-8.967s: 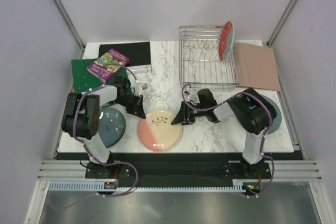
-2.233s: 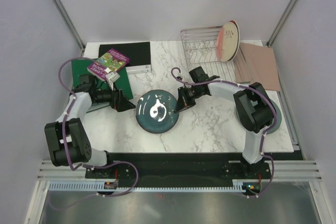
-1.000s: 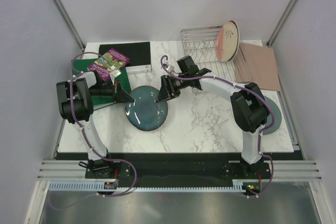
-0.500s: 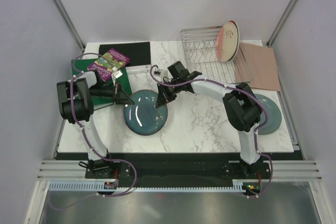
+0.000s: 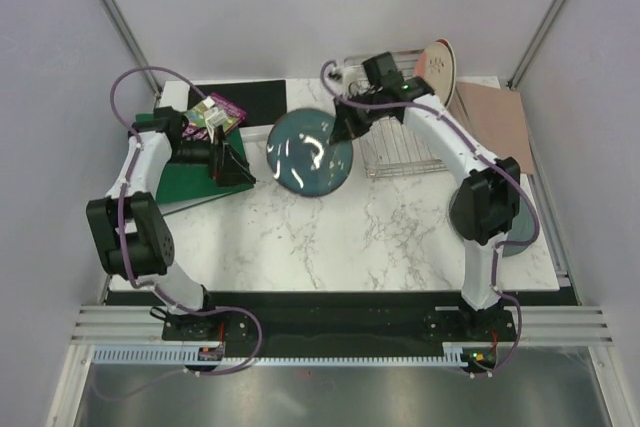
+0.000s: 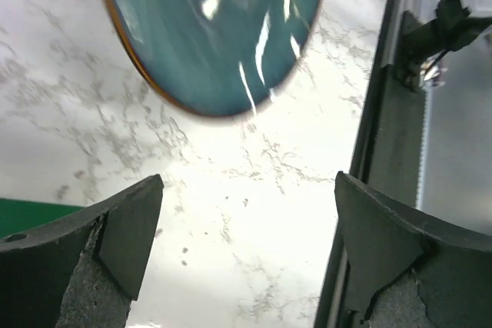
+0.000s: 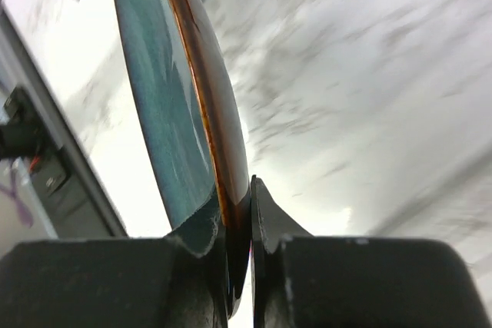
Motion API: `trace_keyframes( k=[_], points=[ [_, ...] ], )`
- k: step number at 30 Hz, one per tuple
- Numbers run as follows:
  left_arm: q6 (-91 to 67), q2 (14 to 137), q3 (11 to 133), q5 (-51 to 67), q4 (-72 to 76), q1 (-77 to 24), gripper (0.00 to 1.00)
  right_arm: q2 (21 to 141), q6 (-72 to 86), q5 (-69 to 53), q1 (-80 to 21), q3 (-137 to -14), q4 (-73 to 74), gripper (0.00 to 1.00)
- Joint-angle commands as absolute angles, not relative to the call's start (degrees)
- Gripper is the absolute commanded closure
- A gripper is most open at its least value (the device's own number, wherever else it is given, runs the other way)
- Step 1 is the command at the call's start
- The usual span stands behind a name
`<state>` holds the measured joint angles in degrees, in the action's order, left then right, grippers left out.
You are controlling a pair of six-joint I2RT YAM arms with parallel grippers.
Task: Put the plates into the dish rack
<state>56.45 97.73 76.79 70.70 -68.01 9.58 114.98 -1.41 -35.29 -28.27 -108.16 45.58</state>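
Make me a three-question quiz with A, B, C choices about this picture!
1. Where is the speckled dark teal round plate? A) pinched in the right hand B) inside a cupboard C) in a sink
2. What colour is the flat binder beside the left hand? A) orange B) green C) white
3. The left hand is: A) open B) shut on a spoon C) shut on a cup
Answers: 1 A, its fingers clamp the rim; 2 B, plainly green; 3 A, fingers wide apart, nothing between.

Speckled teal plate point(image 5: 310, 151), grey-veined white table point(image 5: 340, 239)
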Motion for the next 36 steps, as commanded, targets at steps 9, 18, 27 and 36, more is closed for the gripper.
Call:
trace_keyframes(
  k=[9,18,27,36],
  points=[
    [10.8,81.0,72.5,27.8,-26.3,-6.4,0.0,107.2,-3.8,-3.1,-17.0,-123.2,25.5,1.0],
    [6.2,79.0,68.1,16.5,-23.6,-9.1,0.0,111.4,-6.5,27.8,-17.1,-124.4,13.9,1.0],
    [8.0,79.6,68.5,13.0,-23.6,-10.9,0.0,117.3,-8.6,33.3,-15.8,-126.6,13.8,1.0],
    [8.5,82.3,71.9,15.7,-26.5,-12.7,0.0,122.3,-9.1,34.2,-14.0,-130.5,14.1,1.0]
  ],
)
